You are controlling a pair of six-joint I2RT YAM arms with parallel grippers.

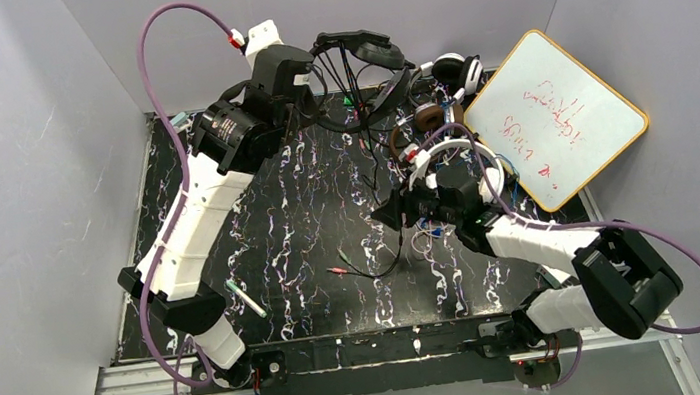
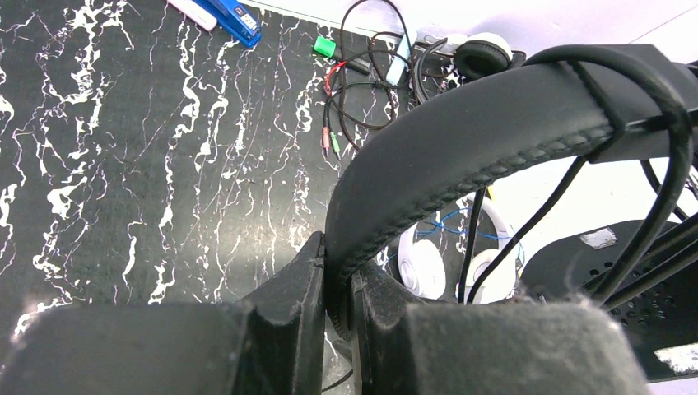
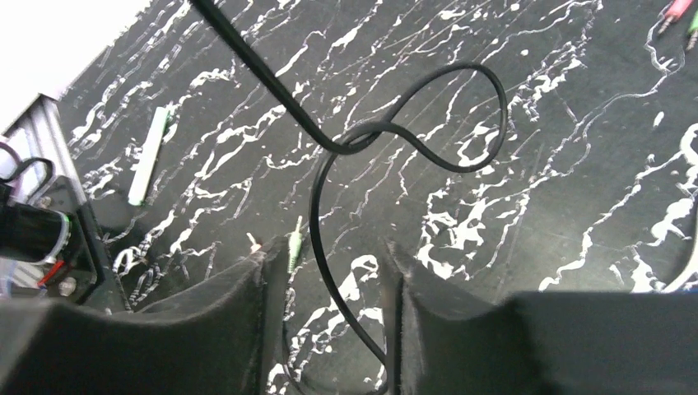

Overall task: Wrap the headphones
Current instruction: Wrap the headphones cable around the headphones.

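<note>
My left gripper (image 1: pixel 319 72) (image 2: pixel 346 284) is shut on the padded headband of the black headphones (image 1: pixel 363 50) (image 2: pixel 469 123), held up above the table's far edge. Their thin black cord (image 1: pixel 385 168) hangs down to my right gripper (image 1: pixel 394 210) (image 3: pixel 333 263). That gripper's jaws stand apart, and the cord (image 3: pixel 325 222) runs between the fingers without being pinched, looping (image 3: pixel 461 107) just beyond them. The white headphones (image 1: pixel 449 151) (image 2: pixel 424 263) lie by the right arm. A headset with brown ear cups (image 1: pixel 429 115) sits behind them.
A whiteboard (image 1: pixel 553 117) leans at the back right. A green-capped marker (image 1: pixel 246 298) (image 3: pixel 148 156) lies front left, and red and green plugs (image 1: pixel 339 264) rest mid-table. Tangled cords (image 2: pixel 362 82) and a blue tool (image 2: pixel 234 18) lie at the far edge. Another white-and-black headset (image 1: pixel 456 69) is there too.
</note>
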